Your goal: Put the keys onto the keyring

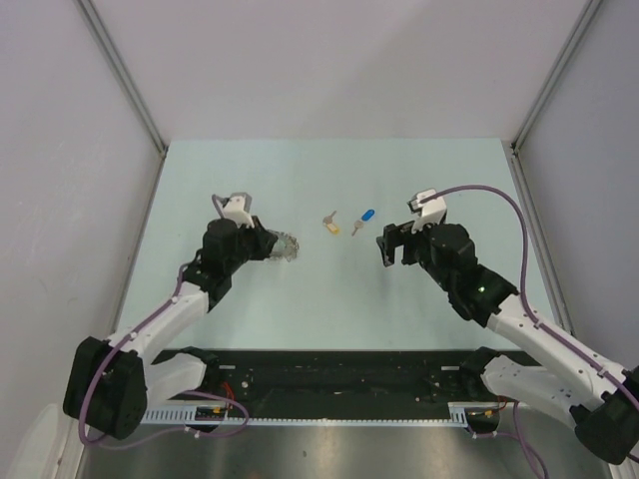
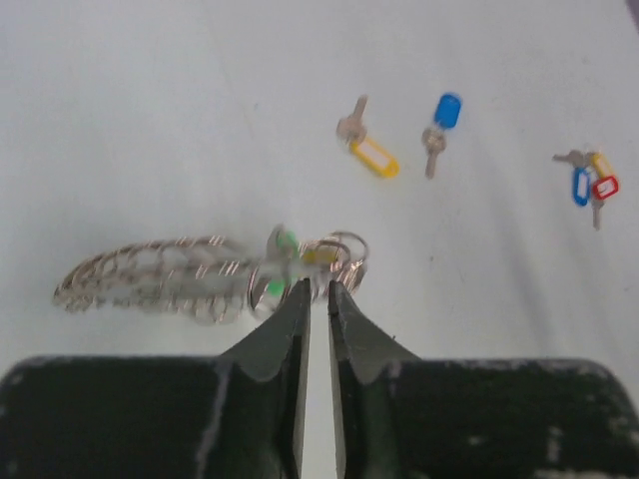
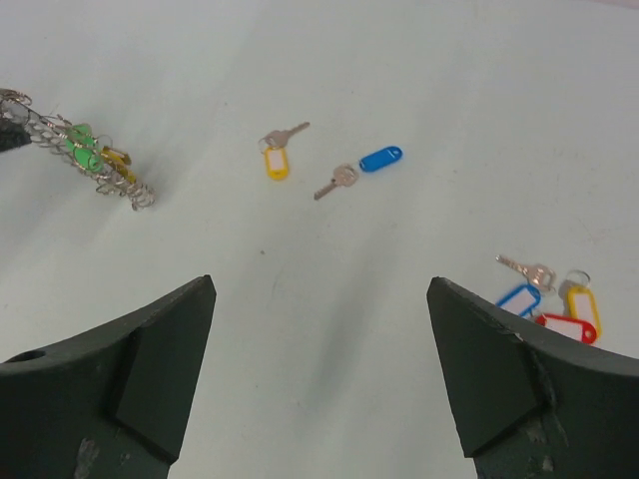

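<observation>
Keyring (image 2: pixel 150 274) of key-fringed silver wire is judged light, floppy; best gripped on bare wire. Left end effector (image 2: pixel 318 289) barely parted, hold unclear; right end effector (image 3: pixel 319 289) wide, empty.

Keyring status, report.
Right gripper wide open, empty. Left gripper barely parted at silver wire keyring; grip unclear. Yellow-tagged silver key, blue-tagged silver key loose, nothing blocking.

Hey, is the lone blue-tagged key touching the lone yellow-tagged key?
No, the blue-tagged key lies apart from the yellow-tagged key, with a clear gap between them.
</observation>
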Action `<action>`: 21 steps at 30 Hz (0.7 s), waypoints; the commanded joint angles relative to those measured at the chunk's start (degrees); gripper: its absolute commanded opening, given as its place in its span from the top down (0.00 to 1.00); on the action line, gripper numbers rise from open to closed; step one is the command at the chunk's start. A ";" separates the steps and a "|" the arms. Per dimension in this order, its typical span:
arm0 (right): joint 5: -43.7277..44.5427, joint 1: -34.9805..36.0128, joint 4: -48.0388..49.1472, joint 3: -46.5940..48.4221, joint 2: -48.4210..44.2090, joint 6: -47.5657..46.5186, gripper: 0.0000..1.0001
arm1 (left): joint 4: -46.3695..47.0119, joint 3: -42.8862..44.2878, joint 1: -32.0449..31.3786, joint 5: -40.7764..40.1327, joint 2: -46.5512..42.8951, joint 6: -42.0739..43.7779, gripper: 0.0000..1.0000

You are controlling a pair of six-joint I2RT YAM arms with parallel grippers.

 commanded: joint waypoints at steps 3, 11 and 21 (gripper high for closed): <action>3.18 -3.17 -7.40 0.35 -6.25 4.56 0.06 | -0.48 -7.84 0.23 -8.33 -8.89 -11.18 0.51; 8.97 -7.84 -11.97 0.26 -10.30 7.90 0.00 | -19.99 -0.76 0.23 -18.61 -28.14 -3.81 0.02; 21.37 -11.09 -15.58 0.52 -21.46 4.05 0.00 | -31.00 8.85 0.23 -28.98 -43.53 7.18 0.00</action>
